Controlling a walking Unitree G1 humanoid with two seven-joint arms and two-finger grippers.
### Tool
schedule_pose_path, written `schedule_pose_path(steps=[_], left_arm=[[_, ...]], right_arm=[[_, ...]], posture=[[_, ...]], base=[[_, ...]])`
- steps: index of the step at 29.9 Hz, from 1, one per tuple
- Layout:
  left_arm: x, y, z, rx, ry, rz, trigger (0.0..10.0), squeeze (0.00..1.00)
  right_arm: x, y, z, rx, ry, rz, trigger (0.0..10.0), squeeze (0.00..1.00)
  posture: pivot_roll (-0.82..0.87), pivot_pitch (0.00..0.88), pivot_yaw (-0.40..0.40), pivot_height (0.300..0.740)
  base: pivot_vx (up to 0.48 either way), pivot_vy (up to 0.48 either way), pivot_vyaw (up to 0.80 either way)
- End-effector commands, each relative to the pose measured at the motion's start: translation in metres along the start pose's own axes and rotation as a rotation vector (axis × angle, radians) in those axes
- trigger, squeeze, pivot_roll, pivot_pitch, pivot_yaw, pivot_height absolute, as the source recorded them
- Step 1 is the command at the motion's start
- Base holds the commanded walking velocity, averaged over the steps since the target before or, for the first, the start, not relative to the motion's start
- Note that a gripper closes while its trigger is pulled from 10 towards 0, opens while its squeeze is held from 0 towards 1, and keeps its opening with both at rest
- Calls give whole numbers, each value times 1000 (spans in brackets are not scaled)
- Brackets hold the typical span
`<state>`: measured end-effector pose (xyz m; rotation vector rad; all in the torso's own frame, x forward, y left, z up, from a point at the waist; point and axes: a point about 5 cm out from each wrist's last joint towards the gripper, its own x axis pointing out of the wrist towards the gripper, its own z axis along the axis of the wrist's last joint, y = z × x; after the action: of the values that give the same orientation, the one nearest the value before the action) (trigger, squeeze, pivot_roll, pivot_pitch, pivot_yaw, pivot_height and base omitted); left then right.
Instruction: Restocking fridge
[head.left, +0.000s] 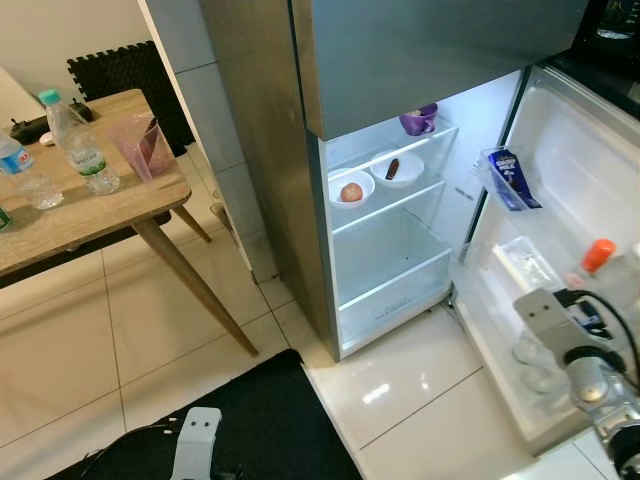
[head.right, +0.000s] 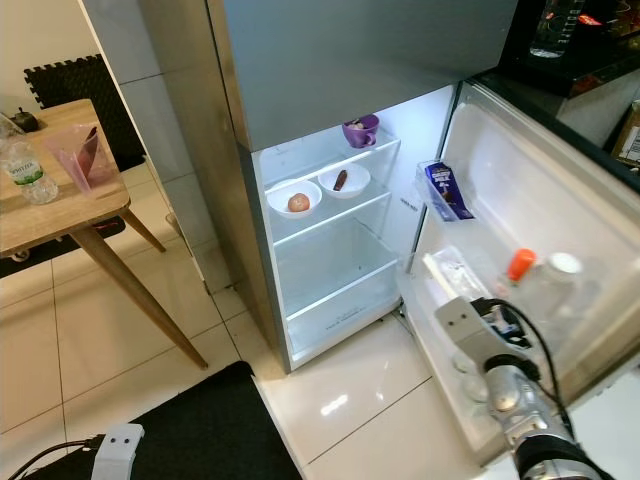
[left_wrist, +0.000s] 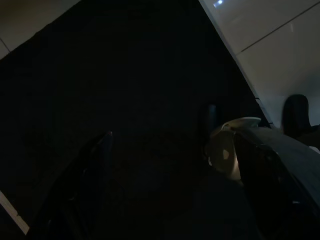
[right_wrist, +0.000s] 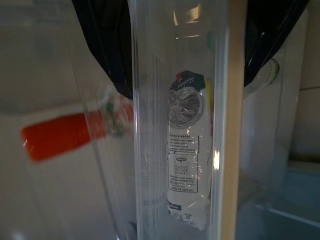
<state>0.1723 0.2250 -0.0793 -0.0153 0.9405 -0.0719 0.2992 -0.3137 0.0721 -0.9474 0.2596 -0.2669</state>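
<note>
**Door-rack placement: tip and snag risks**

The fridge (head.left: 400, 230) stands open, w/ the door (head.right: 540, 200) swung out to the robot's right. The right gripper (right_wrist: 187, 75) is held at the door rack (head.left: 500, 330), and in the right wrist view a clear plastic bin (right_wrist: 187, 150) w/ a white food packet inside is seen between the two black fingers. The fingers sit wide, one on each side of the bin; whether they are pressing it or have let go cannot be told. An orange-capped bottle (head.left: 597, 255) and a white-capped one (head.right: 562, 265) are already in the same rack, close by. A blue carton (head.left: 510, 178) sits in the upper door shelf. Inside, two bowls (head.left: 372, 180) and a purple cup (head.left: 419, 120) are on the shelves; lower shelves are unstocked.

The left gripper (left_wrist: 165, 190) hangs idle over the dark mat (head.left: 250, 420), fingers spread apart.

Water bottles (head.left: 80, 145) wait on the table (head.left: 110, 205), well apart from the fridge, so the job is judged far from done.

Likely failures:
- Bin toppled if the fingers are pulled away at an angle.
- Orange-capped bottle knocked by the wrist, being so near.
- Wrist cable caught on the rack edge during retreat.
- Door nudged by the arm, shifting everything in the rack.
</note>
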Motion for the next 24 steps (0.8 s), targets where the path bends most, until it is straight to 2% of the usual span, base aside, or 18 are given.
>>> schedule_pose_path(steps=[1, 4, 5, 6, 8, 9, 10, 12, 13, 15, 16, 18, 20, 21, 23, 24], left_arm=[[0, -3, -7, 3, 25, -3, 10000, 0], [0, -4, -6, 4, 24, -6, 10000, 0], [0, -4, -6, 6, 26, -7, 10000, 0], [0, -4, -6, 6, 26, -7, 10000, 0], [0, -4, -7, 9, 30, -9, 10000, 0], [0, -4, -7, 9, 30, -9, 10000, 0], [0, -5, -8, 10, 32, -12, 10000, 0], [1, -7, -8, 13, 32, -19, 10000, 0], [1, -7, -8, 13, 32, -19, 10000, 0], [1, -10, -7, 14, 29, -27, 10000, 0], [1, -10, -7, 14, 29, -27, 10000, 0], [2, -11, -6, 15, 28, -32, 10000, 0], [2, -11, -6, 15, 28, -32, 10000, 0], [2, -11, -6, 16, 28, -33, 10000, 0], [2, -11, -6, 16, 28, -33, 10000, 0], [2, -12, -6, 12, 28, -35, 10000, 0]], right_arm=[[4, -35, -8, 23, 31, -185, 10000, 0], [4, -39, -12, 22, 41, -196, 10000, 0], [2, -32, -13, 58, 44, -159, 10000, 0], [2, -32, -13, 58, 44, -159, 10000, 0], [-5, -7, -16, 192, 69, -30, 10000, 0], [-5, -7, -16, 192, 69, -30, 10000, 0], [-13, 16, -20, 258, 105, 84, 10000, 0], [-36, 60, -30, 329, 180, 265, 10000, 0], [-36, 60, -30, 329, 180, 265, 10000, 0], [-56, 87, -38, 381, 245, 353, 10000, 0], [-56, 87, -38, 381, 245, 353, 10000, 0], [-77, 109, -46, 450, 325, 420, 10000, 0], [-77, 109, -46, 450, 325, 420, 10000, 0], [-86, 117, -50, 485, 365, 443, 10000, 0], [-86, 117, -50, 485, 365, 443, 10000, 0], [-95, 125, -54, 522, 405, 473, 10000, 0]], posture=[[-94, 59, 42, 740], [-94, 59, 42, 740], [-99, 58, 43, 740], [-99, 58, 43, 740], [-102, 57, 43, 740], [-102, 57, 43, 740], [-106, 56, 44, 740], [-100, 53, 41, 740], [-100, 53, 41, 740], [-98, 52, 43, 740], [-98, 52, 43, 740], [-101, 50, 45, 740], [-101, 50, 45, 740], [-101, 50, 45, 740], [-101, 50, 45, 740], [-99, 48, 42, 740]], base=[[0, 0, 0], [0, 0, 0], [0, 0, 0], [0, 0, 0], [0, 0, 0], [0, 0, 0], [0, 0, 0], [0, 0, 0], [0, 0, 0], [0, 0, 0], [0, 0, 0], [0, 0, 0], [0, 0, 0], [0, 0, 0], [0, 0, 0], [0, 0, 0]])
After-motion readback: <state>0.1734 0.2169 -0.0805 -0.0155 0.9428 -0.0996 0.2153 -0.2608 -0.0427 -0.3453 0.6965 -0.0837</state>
